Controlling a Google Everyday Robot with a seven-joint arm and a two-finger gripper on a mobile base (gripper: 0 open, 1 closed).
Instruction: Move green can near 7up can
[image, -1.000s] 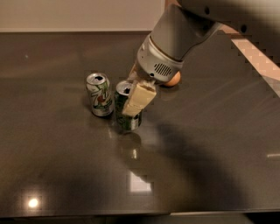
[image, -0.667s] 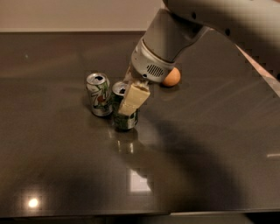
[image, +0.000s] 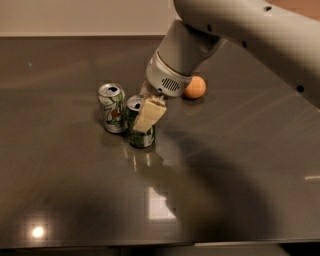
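Note:
The dark green can (image: 143, 138) stands upright on the dark table (image: 75, 200), just right of the 7up can (image: 113, 108) and almost touching it. The 7up can is white with green swirls and a red spot, and it stands upright. My gripper (image: 140, 116) comes down from the upper right and is opening around the green can. One pale finger (image: 149, 114) lies across the can's front, and the other is hidden behind the can.
An orange ball (image: 194, 87) lies on the table behind and to the right of the cans, close to my wrist. My large arm (image: 250, 30) spans the upper right. The table's front edge runs along the bottom.
My gripper has moved a little to the left with the green can, bringing it closer to the 7up can. The 7up can and the ball have not moved.

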